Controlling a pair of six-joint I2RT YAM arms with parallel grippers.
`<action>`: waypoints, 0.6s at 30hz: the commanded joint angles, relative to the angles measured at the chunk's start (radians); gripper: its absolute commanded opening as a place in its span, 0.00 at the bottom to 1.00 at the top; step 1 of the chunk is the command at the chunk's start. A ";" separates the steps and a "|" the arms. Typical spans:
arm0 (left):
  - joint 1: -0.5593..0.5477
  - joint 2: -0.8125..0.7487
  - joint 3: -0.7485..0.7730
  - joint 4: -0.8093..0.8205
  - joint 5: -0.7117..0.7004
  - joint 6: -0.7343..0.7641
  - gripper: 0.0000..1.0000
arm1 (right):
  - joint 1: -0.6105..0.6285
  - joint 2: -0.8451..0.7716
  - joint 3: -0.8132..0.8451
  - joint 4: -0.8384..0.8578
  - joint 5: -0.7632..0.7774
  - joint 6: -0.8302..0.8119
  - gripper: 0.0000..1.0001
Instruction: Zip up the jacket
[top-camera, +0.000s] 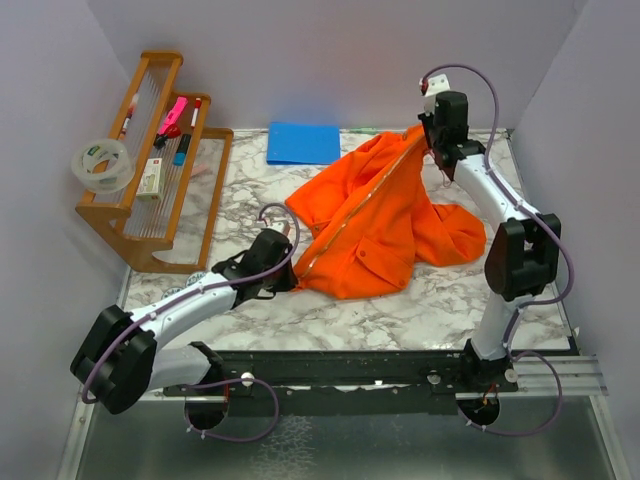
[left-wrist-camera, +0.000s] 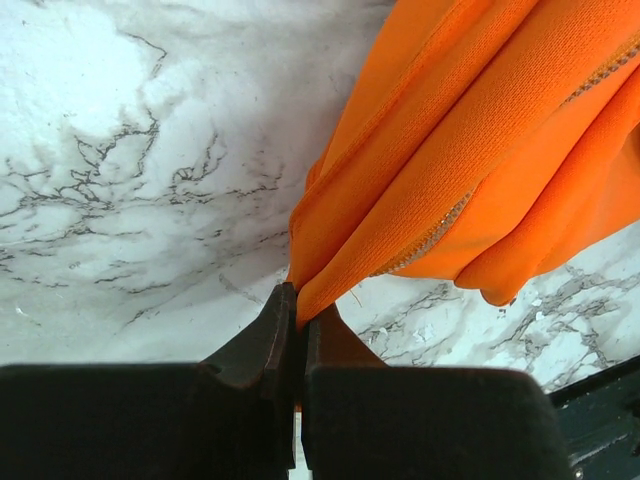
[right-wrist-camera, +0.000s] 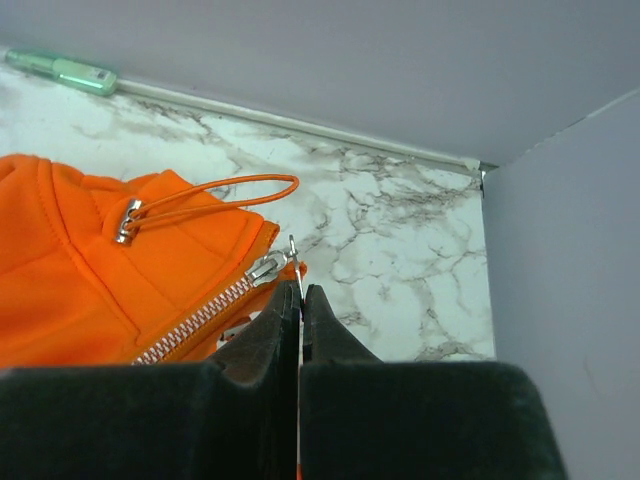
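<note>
The jacket (top-camera: 385, 225) is seen stretched diagonally across the desk (top-camera: 250, 190). Its hem is clamped in the closed left end effector (left-wrist-camera: 299, 318), and its zipper pull (right-wrist-camera: 294, 258) is pinched by the closed right end effector (right-wrist-camera: 301, 300). The fabric is judged soft, light and floppy, so hold is best taken at the pull and the hem.

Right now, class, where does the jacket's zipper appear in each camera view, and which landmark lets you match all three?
Top external: the zipper runs diagonally up the jacket, centre-right.
Left wrist: a short run of zipper teeth, right of centre.
Right wrist: the zipper climbs from lower left to its slider at centre.
Shared landmark: the marble tabletop under the jacket, in all three.
</note>
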 joint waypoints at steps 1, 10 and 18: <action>0.017 -0.004 0.039 -0.089 -0.022 0.050 0.00 | -0.043 0.025 0.088 0.096 0.092 -0.018 0.00; 0.100 0.119 0.207 -0.097 0.033 0.181 0.00 | -0.109 0.077 0.250 0.073 0.111 0.009 0.00; 0.278 0.237 0.461 -0.141 0.133 0.244 0.91 | -0.128 0.080 0.371 -0.062 0.059 0.071 0.43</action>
